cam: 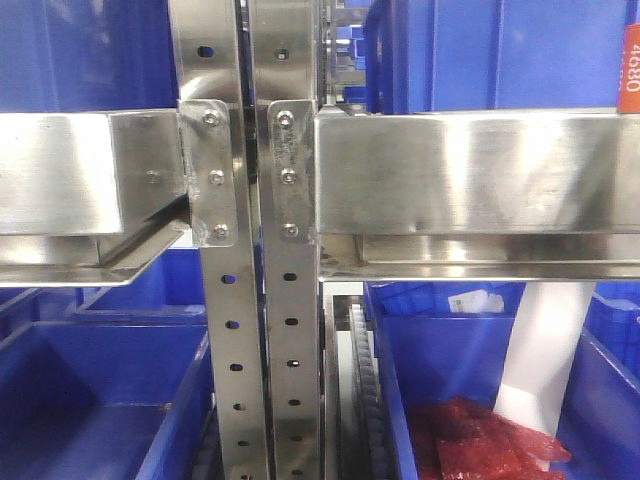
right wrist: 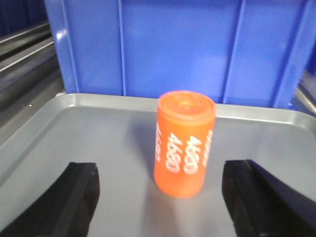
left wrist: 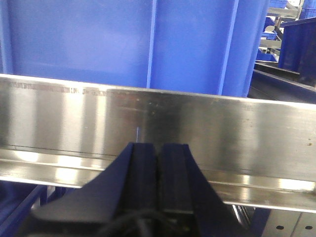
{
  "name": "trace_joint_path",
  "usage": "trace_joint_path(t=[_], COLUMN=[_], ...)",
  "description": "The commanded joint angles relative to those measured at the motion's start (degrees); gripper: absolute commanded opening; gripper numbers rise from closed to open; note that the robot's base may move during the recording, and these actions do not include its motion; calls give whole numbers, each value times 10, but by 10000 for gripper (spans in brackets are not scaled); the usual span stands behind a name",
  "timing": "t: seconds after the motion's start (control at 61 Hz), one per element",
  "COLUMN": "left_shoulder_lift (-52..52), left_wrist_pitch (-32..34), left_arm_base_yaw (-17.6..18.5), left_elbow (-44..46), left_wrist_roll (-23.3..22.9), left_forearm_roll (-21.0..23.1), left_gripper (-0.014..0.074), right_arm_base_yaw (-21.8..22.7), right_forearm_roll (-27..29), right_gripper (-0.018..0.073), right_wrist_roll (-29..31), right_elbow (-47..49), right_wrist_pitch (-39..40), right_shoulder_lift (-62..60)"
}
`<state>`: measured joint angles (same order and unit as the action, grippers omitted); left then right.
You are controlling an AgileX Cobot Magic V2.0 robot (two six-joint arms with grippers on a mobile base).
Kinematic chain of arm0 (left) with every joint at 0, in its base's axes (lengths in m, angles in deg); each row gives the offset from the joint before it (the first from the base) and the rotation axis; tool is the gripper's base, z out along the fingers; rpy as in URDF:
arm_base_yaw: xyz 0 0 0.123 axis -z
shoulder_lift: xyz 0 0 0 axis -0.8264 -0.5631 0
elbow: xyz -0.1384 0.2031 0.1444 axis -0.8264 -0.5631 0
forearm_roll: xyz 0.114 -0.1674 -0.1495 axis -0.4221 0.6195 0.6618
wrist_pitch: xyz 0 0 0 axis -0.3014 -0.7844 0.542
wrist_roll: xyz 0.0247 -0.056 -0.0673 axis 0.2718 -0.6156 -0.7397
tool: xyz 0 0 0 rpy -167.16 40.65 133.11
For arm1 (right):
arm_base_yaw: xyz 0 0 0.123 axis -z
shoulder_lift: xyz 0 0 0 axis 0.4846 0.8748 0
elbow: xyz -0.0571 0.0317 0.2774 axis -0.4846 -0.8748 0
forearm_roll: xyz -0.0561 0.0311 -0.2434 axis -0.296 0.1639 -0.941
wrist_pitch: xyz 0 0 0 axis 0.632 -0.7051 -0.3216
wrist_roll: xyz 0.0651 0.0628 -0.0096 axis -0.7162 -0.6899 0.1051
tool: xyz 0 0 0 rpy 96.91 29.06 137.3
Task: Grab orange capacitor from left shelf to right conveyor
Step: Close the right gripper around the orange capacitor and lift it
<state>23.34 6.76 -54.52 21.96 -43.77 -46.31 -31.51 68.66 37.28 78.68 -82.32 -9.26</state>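
Observation:
The orange capacitor point(right wrist: 185, 143), printed with white "4680", stands upright on a shallow grey metal tray point(right wrist: 74, 133) in front of a blue bin point(right wrist: 177, 44). My right gripper point(right wrist: 160, 167) is open, its two black fingers point(right wrist: 81, 192) either side of the capacitor and apart from it. A sliver of the capacitor also shows at the top right edge of the front view point(cam: 630, 68), above the left shelf's steel rail point(cam: 470, 170). My left gripper point(left wrist: 158, 146) is shut and empty, close to a steel rail point(left wrist: 148, 118). The right conveyor is out of view.
Perforated steel uprights point(cam: 255, 300) stand at the middle of the front view. Blue bins point(cam: 90, 400) sit on the lower level, one holding red crinkly bags point(cam: 480, 440). A white object stands below the right rail.

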Motion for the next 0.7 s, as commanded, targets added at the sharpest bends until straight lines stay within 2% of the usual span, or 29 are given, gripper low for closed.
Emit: trace_joint_path(t=[0.0,0.311,0.574,0.689], left_shoulder_lift=[11,11,11,11], left_wrist_pitch=[51,51,51,51], left_arm_base_yaw=[2,2,2,2], left_elbow=[8,8,8,8], left_wrist_roll=[-1,-1,-1,-1], left_forearm_roll=[0,0,0,0], left_gripper=[-105,-105,-105,-105], right_arm_base_yaw=[2,22,24,24], right_forearm_roll=[-2,-2,-3,-13], right_gripper=[608,608,608,608], right_wrist_roll=[0,-1,-50,-53], right_elbow=[33,45,48,55], right_wrist_pitch=[76,116,175,178], right_shoulder_lift=[19,82,124,146])
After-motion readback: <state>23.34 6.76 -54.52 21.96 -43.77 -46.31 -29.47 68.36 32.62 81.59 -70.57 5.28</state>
